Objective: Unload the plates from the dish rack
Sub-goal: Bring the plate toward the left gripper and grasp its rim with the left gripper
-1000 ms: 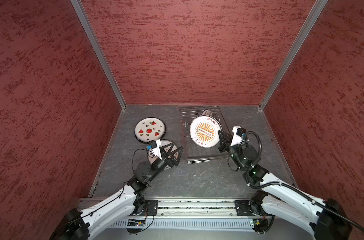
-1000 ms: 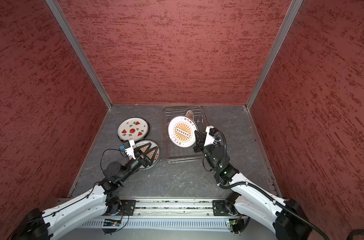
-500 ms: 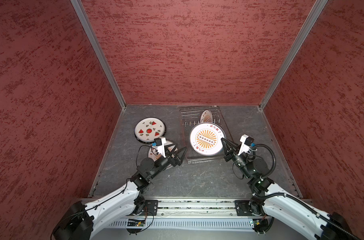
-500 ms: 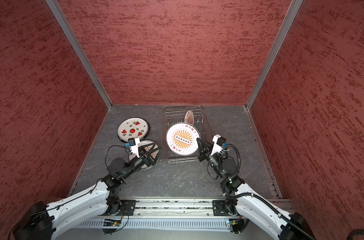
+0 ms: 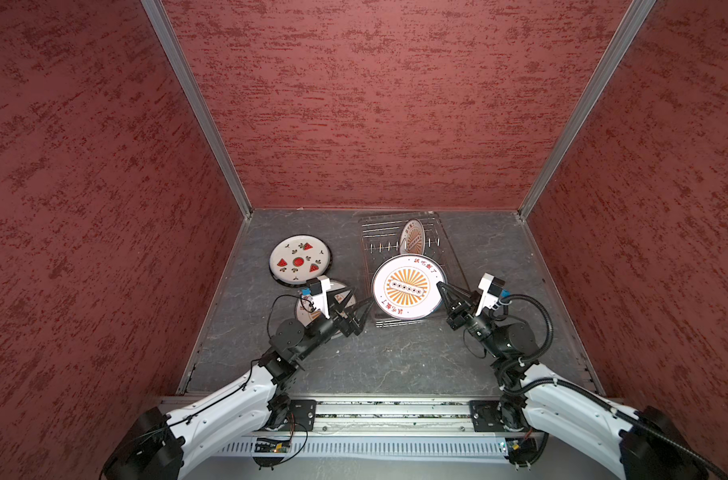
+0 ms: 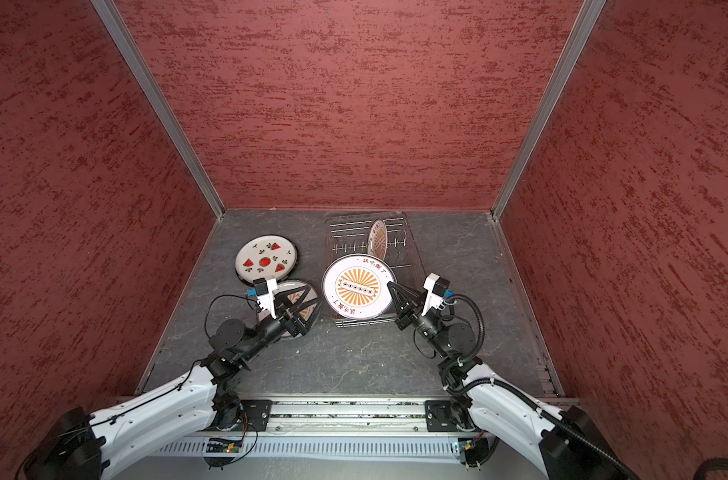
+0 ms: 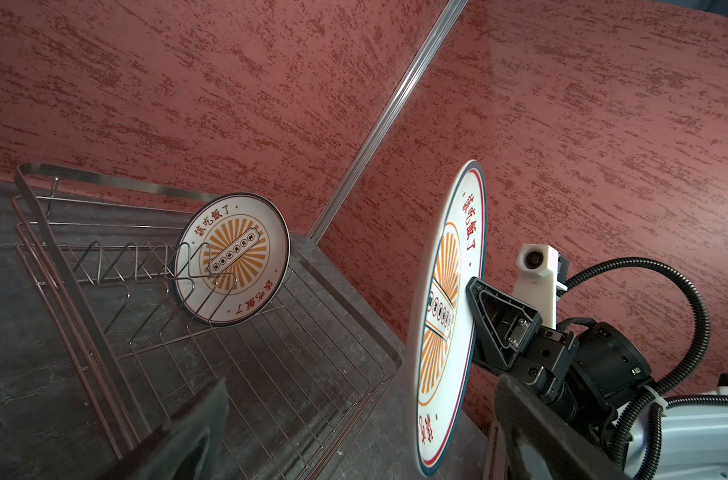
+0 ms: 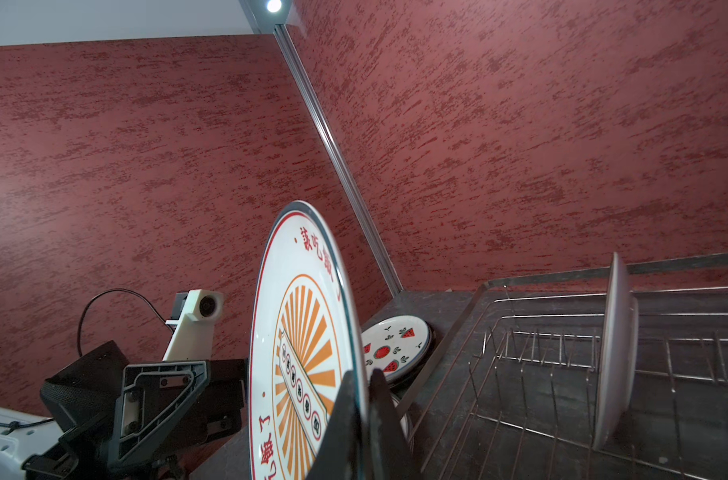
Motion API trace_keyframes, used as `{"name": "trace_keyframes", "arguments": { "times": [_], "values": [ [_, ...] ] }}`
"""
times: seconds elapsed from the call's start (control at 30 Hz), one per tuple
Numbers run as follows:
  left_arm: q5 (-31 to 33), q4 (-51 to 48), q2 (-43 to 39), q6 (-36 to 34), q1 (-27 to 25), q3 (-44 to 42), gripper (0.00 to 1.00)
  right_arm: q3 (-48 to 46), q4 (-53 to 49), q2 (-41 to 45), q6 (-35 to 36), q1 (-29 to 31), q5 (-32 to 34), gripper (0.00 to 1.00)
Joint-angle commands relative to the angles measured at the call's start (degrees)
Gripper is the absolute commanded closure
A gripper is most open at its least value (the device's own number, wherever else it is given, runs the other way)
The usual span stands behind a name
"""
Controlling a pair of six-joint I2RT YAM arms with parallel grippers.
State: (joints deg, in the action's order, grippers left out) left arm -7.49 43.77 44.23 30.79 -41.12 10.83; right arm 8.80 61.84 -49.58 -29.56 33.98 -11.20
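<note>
The right gripper [image 5: 439,287] is clenched on the sunburst plate [image 5: 406,286] by its right rim, mid-frame. The left gripper [image 5: 361,299], spread wide and empty, sits just left of the opposite rim

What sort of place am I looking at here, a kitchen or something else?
Probably a robot test booth, not a kitchen: red textured walls box in a grey tabletop, and two arms on a rail face a dish rack.
</note>
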Motion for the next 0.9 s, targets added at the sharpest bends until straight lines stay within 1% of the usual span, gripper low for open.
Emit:
{"name": "trace_keyframes", "arguments": {
  "times": [0.0,0.1,0.23,0.3,0.37,0.43,0.6,0.7,0.87],
  "values": [
    [-2.56,1.56,-1.70,-2.59,-0.10,-0.53,0.01,-0.37,12.02,-2.26,-2.92,-0.58,-3.50,1.00],
    [-2.49,1.01,-2.39,-2.92,-0.18,-0.55,0.01,0.26,12.35,-4.42,-2.98,-0.65,-3.12,1.00],
    [-2.97,1.37,-0.85,-3.17,-0.32,0.03,0.01,0.28,14.90,-6.81,-3.62,-0.67,-4.15,1.00],
    [-3.73,1.66,0.51,-3.02,-0.36,0.69,0.04,0.32,15.15,-7.13,-3.70,-0.75,-4.18,1.00],
    [-4.71,2.29,2.06,-2.92,-0.40,1.34,0.18,0.21,15.06,-7.11,-3.49,-0.75,-4.03,1.00],
    [-5.59,2.88,3.62,-2.82,-0.53,2.19,0.35,0.17,14.73,-7.04,-3.36,-0.83,-3.78,1.00],
    [-6.66,2.50,7.44,-2.65,-1.13,4.45,0.50,-0.33,14.02,-6.76,-2.48,-0.84,-2.92,1.00],
    [-6.85,2.59,9.30,-2.67,-1.67,5.26,0.64,-0.74,13.66,-6.41,-2.01,-0.93,-2.09,1.00],
    [-6.93,1.93,10.67,-2.30,-2.12,6.12,0.84,-0.63,13.04,-6.14,-1.37,-1.02,-1.24,1.00]
  ]
}}
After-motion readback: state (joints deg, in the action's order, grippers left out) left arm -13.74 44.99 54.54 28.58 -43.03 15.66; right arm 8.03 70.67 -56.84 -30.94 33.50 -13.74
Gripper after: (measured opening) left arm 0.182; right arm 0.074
